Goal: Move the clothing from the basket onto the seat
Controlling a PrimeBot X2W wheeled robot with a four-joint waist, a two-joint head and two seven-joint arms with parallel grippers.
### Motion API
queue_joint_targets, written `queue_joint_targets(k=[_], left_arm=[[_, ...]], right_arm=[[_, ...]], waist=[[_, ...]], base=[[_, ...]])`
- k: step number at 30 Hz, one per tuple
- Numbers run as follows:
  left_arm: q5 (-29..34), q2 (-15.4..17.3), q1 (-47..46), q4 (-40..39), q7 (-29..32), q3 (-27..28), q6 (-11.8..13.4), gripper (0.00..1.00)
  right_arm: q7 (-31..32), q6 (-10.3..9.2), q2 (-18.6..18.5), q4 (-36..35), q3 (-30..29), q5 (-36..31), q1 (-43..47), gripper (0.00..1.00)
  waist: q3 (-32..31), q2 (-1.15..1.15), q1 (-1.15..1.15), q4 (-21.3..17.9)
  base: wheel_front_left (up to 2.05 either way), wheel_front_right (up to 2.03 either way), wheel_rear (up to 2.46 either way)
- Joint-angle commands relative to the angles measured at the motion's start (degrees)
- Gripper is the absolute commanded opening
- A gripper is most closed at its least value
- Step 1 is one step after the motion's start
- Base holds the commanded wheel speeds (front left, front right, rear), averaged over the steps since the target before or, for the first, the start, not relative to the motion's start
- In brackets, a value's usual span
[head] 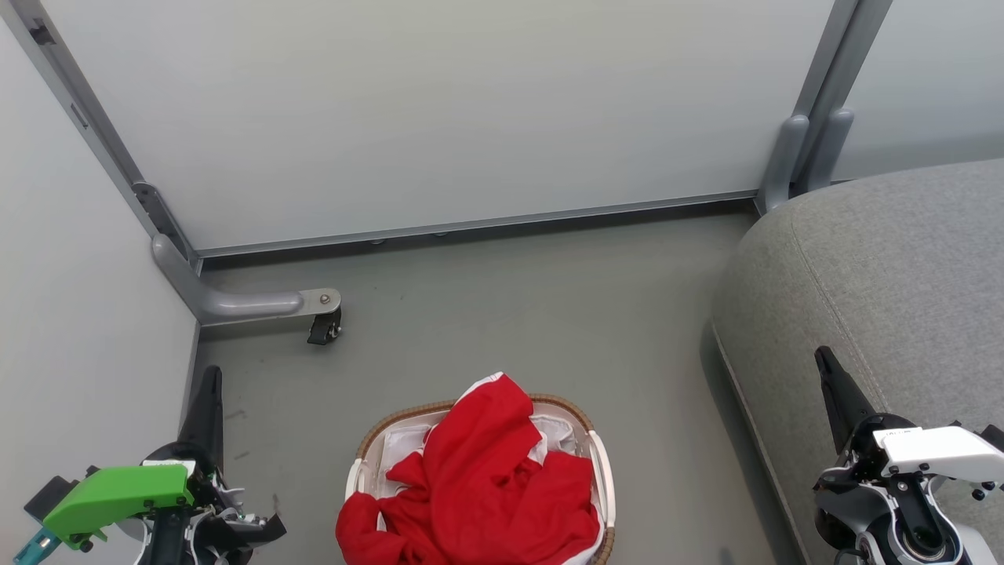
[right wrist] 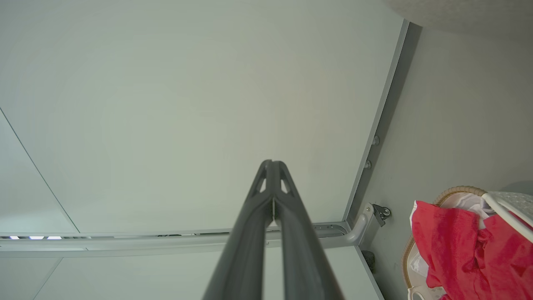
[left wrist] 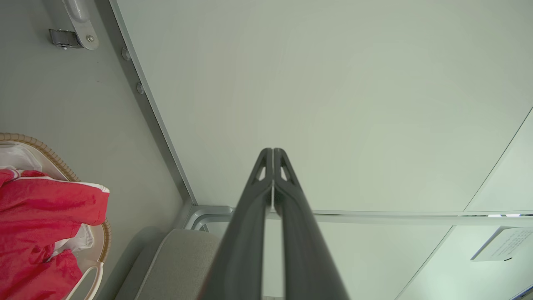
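— Since the small oval white plastic basket with the brown woven rim stands on the grey floor between the two arms, where is the bright red fabric clothing with white trim?
— Heaped inside the basket. It is piled higher than the rim, and one red fold spills over the rim's near-left side. A plain white liner shows beneath it along the basket's far side.
— And the large grey fabric-upholstered seat with stitched seams?
— It is to the right of the basket and apart from it, with a strip of floor between them.
— How does the left pincer stand?
— It is left of the basket and well apart from it. Its two long dark fingers are pressed together; the left wrist view shows them meeting at the tips with only a hairline slit between them.
— And the right pincer?
— It is right of the basket and seen over the seat's near edge in the head view. Its fingers are pressed together the same way. Both pincers point toward the pale partition panel beyond the basket.
— Is anything else close to the basket?
— A grey metal foot with a small black caster rests on the floor beyond the basket, to its left.
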Motion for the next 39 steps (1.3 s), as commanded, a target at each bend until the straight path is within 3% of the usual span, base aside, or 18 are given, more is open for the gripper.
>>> queue_joint_targets(k=[1,39], left_arm=[[-0.2,0.3,-0.6,-0.1,0.1,0.1,-0.3,0.00],[-0.2,0.3,-0.6,-0.1,0.1,0.1,-0.3,0.00]], right_arm=[[0.0,-0.04,-0.3,-0.2,-0.1,0.2,0.6,0.00],[0.0,-0.04,-0.4,-0.2,-0.1,0.2,0.6,0.00]], waist=[[0.0,0.00,0.00,0.0],[0.0,0.00,0.00,0.0]], base=[[0.00,0.00,0.00],[0.00,0.00,0.00]])
